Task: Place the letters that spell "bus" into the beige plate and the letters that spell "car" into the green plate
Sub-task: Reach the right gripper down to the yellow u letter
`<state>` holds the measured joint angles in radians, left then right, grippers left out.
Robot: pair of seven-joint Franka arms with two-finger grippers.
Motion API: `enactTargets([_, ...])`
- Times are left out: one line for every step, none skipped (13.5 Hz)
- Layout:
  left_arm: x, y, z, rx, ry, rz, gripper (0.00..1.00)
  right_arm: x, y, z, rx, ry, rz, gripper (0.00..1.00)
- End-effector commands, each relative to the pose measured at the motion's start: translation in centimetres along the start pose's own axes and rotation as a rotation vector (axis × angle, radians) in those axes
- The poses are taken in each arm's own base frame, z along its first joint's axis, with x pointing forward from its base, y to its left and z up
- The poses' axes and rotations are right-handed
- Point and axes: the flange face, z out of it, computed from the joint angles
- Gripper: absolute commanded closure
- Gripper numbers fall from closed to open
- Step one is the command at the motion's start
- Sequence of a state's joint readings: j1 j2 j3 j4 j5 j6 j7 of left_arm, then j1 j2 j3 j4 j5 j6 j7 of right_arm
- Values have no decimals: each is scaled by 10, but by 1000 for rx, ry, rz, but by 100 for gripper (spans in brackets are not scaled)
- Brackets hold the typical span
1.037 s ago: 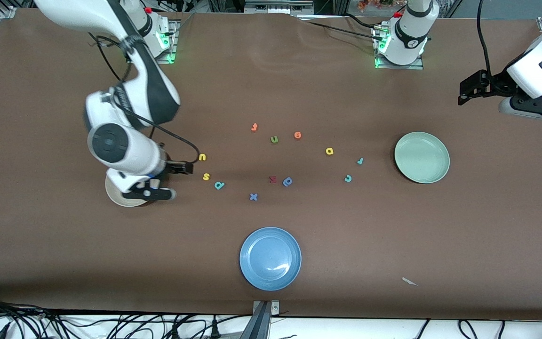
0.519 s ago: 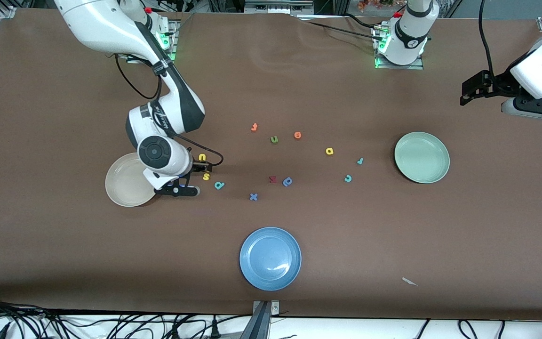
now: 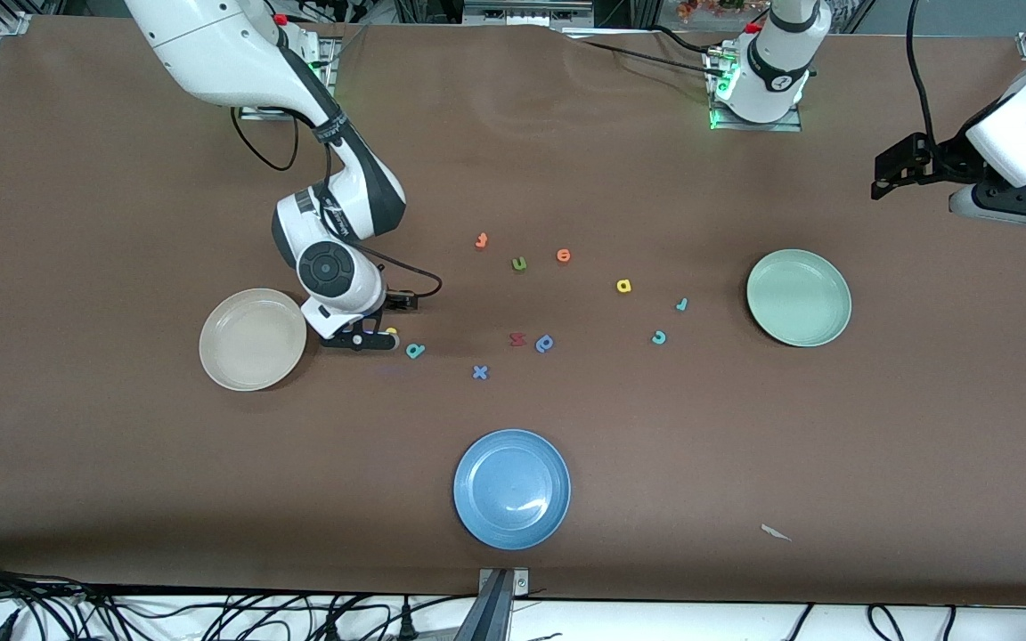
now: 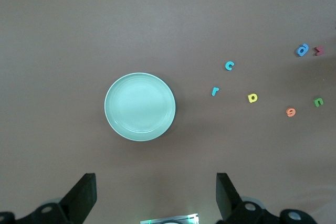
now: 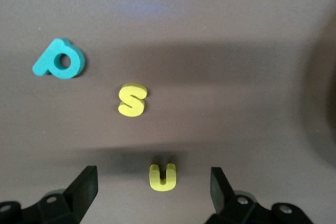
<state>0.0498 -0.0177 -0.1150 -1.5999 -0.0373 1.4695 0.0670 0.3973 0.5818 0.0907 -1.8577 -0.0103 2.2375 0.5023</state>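
My right gripper (image 3: 384,320) is open, down over the yellow "u" (image 5: 163,177), which lies between its fingers without touching them. The yellow "s" (image 5: 132,99) and teal "b" (image 5: 59,59) lie just past it on the table. The beige plate (image 3: 252,338) sits beside this gripper, with nothing in it. The green plate (image 3: 798,296) holds nothing either; the yellow "a" (image 3: 623,286), teal "r" (image 3: 681,304) and teal "c" (image 3: 658,337) lie beside it. My left gripper (image 4: 155,192) waits open, high at its own end of the table, looking down on the green plate (image 4: 139,106).
A blue plate (image 3: 511,488) sits near the front camera. Two orange letters (image 3: 481,240), a green "u" (image 3: 519,263), a red letter (image 3: 517,339), a darker blue letter (image 3: 545,343) and a blue "x" (image 3: 479,372) lie mid-table. A white scrap (image 3: 776,532) lies near the front edge.
My right arm swung off the beige plate toward the letters and now has its fingers either side of the yellow "u". The left arm has hardly moved.
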Motion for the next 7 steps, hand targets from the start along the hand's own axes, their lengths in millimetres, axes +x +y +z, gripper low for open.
enactTargets([-3,-1,-5,18,-4,-6,0,-5,1,6,-5,9,-32,13])
enactTargets([-3,-1,-5,19,-4,-5,0,-8,2,9,0,14,-33,13])
enactTargets([-3,-1,-5,18,-4,-6,0,-11,3,12,2,16,-32,13])
enactTargets([-3,-1,-5,19,-4,-5,0,-12,3,13,2,16,-32,19])
enactTargets([-3,-1,-5,18,-4,-6,0,-14,4,14,1,13,-31,22])
enactTargets([-3,-1,-5,18,-4,-5,0,-16,3,15,1,10,-34,22])
enactTargets([-3,-1,-5,18,-4,-5,0,-20,2,15,0,7,-39,22])
